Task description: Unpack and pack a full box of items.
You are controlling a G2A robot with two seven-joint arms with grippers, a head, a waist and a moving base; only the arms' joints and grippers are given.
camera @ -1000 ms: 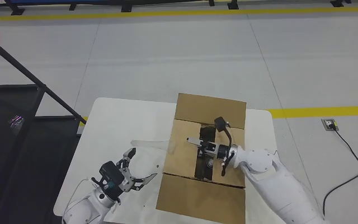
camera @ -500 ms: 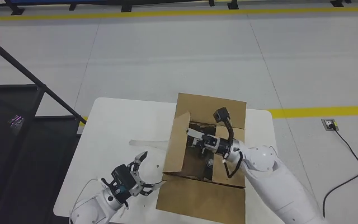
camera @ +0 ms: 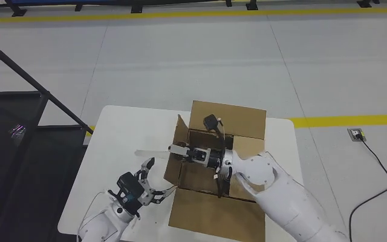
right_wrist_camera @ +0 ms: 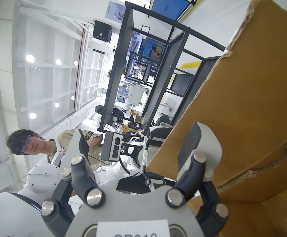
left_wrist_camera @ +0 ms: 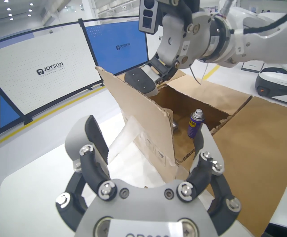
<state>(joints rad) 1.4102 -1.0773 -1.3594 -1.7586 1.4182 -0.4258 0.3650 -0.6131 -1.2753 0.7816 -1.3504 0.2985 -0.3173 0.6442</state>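
At the right jaws: spread, one finger [left_wrist_camera: 141, 82] pressed against the raised side flap [left_wrist_camera: 145, 125] of the cardboard box [camera: 214, 221]. At the left jaws: spread as well, over the worktop [camera: 115, 139], near the box's closest corner. Inside the box, upright, a blue spray can [left_wrist_camera: 195, 123]. Just beside the flap, on the worktop, a pale sheet [left_wrist_camera: 125, 137].

The floor [camera: 181, 54] is pale grey and glossy, marked with a yellow line [camera: 338, 121]. A floor socket [camera: 355, 134] with a black cable lies near the white table [camera: 121, 133]. White perforated panels [left_wrist_camera: 33, 51] and blue panels [left_wrist_camera: 116, 33] in black frames fence the area, a black metal rack [camera: 30, 175] stands beside the table, and round ceiling lights [left_wrist_camera: 9, 9] shine overhead.
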